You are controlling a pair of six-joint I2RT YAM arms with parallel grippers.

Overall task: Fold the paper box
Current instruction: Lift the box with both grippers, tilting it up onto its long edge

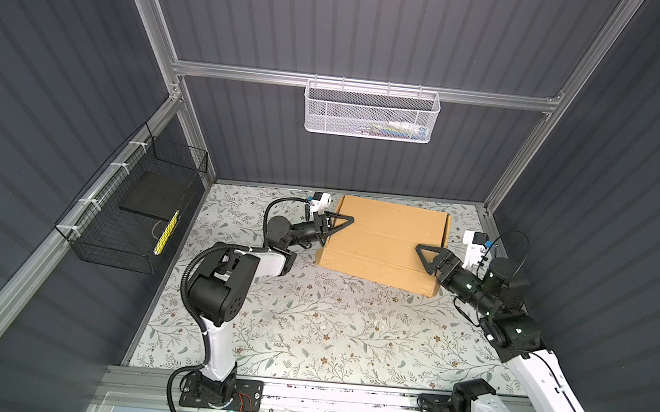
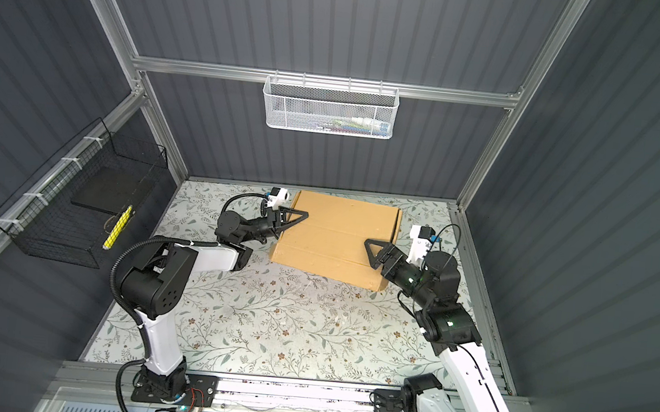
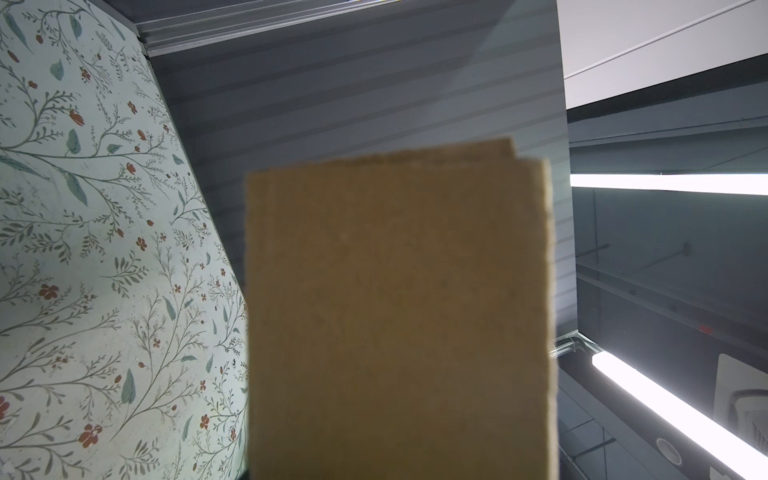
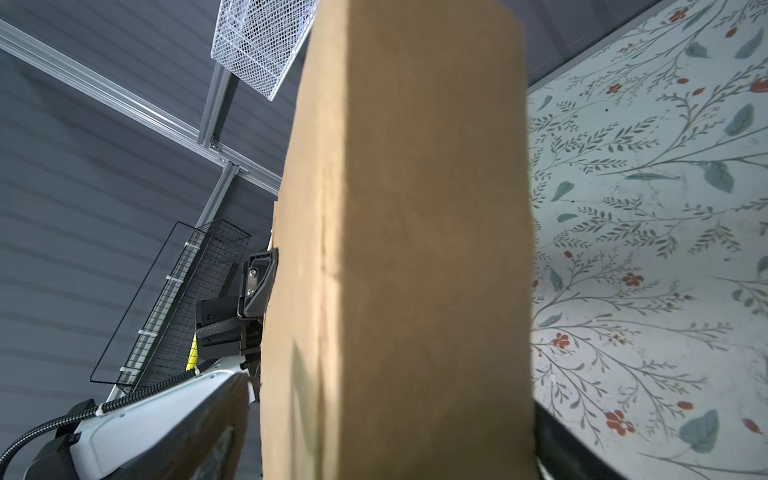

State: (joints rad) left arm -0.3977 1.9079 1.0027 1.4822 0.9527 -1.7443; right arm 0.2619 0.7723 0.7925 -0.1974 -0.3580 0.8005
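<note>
In both top views the paper box [image 1: 383, 242] sits on the floral surface [image 1: 307, 330], near the middle of the frame. My left gripper [image 1: 344, 222] clamps its left edge, and only the upper finger shows. My right gripper [image 1: 422, 253] reaches over the right edge. Its lower finger is hidden, but the gripper is wide open. Blurred cardboard fills both wrist views.

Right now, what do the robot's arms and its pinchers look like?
The left arm and right arm are white tubes with chunky black joints. A ribbed black hose runs along the left one. Thin black wires curl by the right wrist, and small green lights glow there. The left gripper and right gripper are black, shaped like hollow triangles.
</note>
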